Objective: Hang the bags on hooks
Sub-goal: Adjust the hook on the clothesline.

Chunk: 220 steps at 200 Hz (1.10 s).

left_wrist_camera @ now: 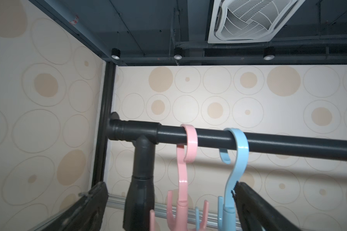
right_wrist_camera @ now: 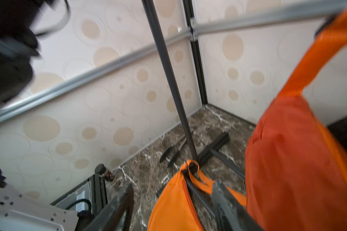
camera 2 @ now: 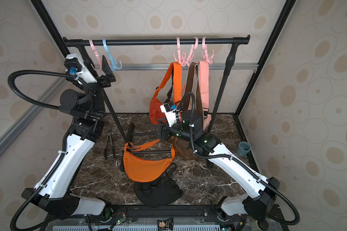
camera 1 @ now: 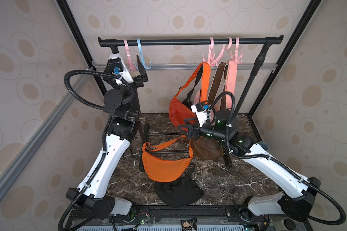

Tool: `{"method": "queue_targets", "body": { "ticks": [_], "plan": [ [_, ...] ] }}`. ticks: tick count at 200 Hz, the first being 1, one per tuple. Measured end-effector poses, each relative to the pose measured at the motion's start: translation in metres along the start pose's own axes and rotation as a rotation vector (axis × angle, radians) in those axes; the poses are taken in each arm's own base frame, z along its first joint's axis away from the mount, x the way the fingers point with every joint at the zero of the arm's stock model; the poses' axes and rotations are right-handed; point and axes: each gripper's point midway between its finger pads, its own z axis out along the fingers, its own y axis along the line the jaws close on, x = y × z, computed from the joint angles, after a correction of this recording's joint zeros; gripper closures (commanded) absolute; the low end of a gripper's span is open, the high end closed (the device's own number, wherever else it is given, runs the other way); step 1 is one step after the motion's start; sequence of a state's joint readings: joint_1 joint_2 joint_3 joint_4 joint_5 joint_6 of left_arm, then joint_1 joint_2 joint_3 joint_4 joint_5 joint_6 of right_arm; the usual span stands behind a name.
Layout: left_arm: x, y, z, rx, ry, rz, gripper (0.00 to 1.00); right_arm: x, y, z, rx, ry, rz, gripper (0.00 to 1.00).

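You are looking at a partly finished job: three bags are hanging by their straps from the pink plastic hooks (camera 1: 220,55) at the robot's right end of the black rail (camera 1: 188,41), namely a dark orange fabric sling bag (camera 1: 181,112), a brown leather-look bag (camera 1: 206,150) and a pink-strapped bag (camera 1: 231,76). The bright orange crescent-shaped fabric bag (camera 1: 162,167) is lying on the dark marbled desk (camera 1: 238,180), its strap (camera 1: 168,143) trailing toward the rack base, and a black fabric bag (camera 1: 178,193) is lying just in front of it, so at least these are waiting to be hung. The right gripper (camera 1: 183,124) is moving well above that strap, with its jaws apart and nothing between them; judge the grasp as not yet made. The left gripper (camera 1: 140,70) is raised beside the light blue plastic hook (camera 1: 141,60), jaws spread wide and empty. The pink plastic hook (camera 1: 128,58) next to it is also free. The left wrist view is showing you what the top views do not: the blue hook (left_wrist_camera: 231,170) sitting against one finger (left_wrist_camera: 254,204), the pink one inside the gap. The right wrist view, though blurred, is showing the bright orange bag (right_wrist_camera: 174,202) directly below its fingers (right_wrist_camera: 226,202). That view and a top view are both showing the black tongs (camera 2: 109,145) on the desk beside the left arm.
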<state>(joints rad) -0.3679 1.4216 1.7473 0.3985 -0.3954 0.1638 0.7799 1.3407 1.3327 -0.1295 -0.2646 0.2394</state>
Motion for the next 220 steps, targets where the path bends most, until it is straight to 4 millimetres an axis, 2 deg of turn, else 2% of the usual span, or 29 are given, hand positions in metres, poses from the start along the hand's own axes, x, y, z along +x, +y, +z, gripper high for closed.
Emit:
{"method": "queue_targets", "body": {
  "ticks": [20,38,54,66,81,101,120,173,220],
  "plan": [
    [0.019,-0.011,0.009,0.037,0.036,0.017,0.05,0.079,-0.004,0.015,0.047,0.162,0.008,0.33],
    [0.034,-0.018,0.014,0.064,0.06,0.036,0.07,0.14,-0.003,0.013,0.072,0.279,0.0,0.32],
    [0.042,-0.023,0.018,0.084,0.075,0.047,0.08,0.173,-0.01,0.003,0.096,0.338,0.015,0.33],
    [0.044,-0.027,0.023,0.101,0.077,0.051,0.14,0.189,-0.016,-0.002,0.118,0.364,0.027,0.33],
    [0.042,-0.031,0.028,0.125,0.069,0.052,0.19,0.204,-0.021,-0.006,0.13,0.383,0.041,0.33],
    [0.034,-0.04,0.034,0.161,0.048,0.046,0.22,0.225,-0.027,-0.01,0.148,0.418,0.054,0.34],
    [0.03,-0.047,0.038,0.195,0.04,0.041,0.38,0.238,-0.031,-0.012,0.158,0.447,0.061,0.35],
    [0.045,-0.067,0.04,0.285,0.075,0.022,0.34,0.239,-0.033,-0.009,0.165,0.441,0.062,0.36],
    [0.056,-0.107,0.03,0.393,0.111,-0.017,0.32,0.238,-0.035,-0.009,0.176,0.438,0.058,0.36]
  ]
}}
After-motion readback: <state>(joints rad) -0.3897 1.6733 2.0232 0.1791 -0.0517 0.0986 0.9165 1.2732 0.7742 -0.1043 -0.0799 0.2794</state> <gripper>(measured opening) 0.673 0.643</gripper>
